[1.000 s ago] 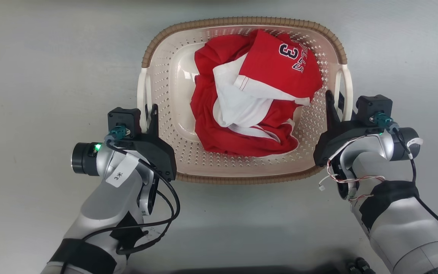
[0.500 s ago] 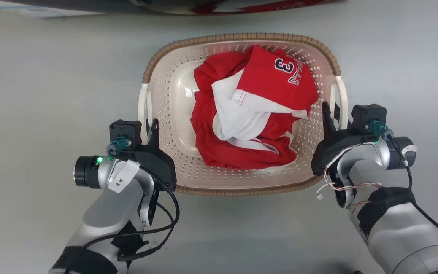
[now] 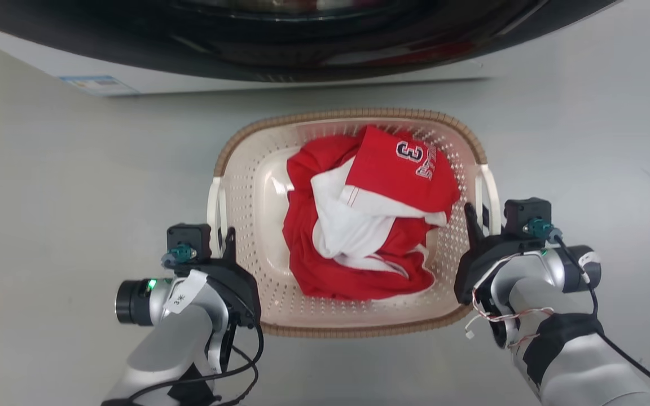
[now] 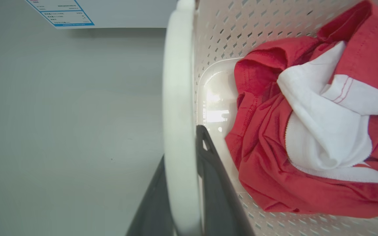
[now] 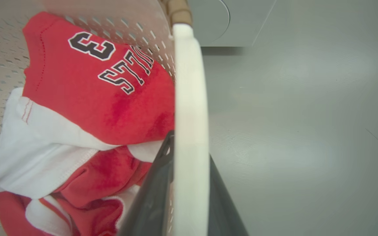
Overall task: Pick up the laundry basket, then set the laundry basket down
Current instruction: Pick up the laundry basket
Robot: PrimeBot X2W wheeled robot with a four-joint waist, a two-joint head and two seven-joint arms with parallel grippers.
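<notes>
Left gripper: jaws clamped across white left loop handle, forearm angled forward. Between both jaws, cream perforated plastic laundry basket, brown woven-look rim, red-and-white jersey inside; likely light, stiff, tips if lifted unevenly. Right gripper: jaws clamped on white right loop handle, mirrored pose.

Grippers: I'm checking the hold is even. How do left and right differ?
The left gripper clamps the left handle, right gripper the right handle. In the head view the right gripper sits higher than the left. The left wrist bears a paper tag, the right loose wires. Both are shut with one finger inside the basket.
</notes>
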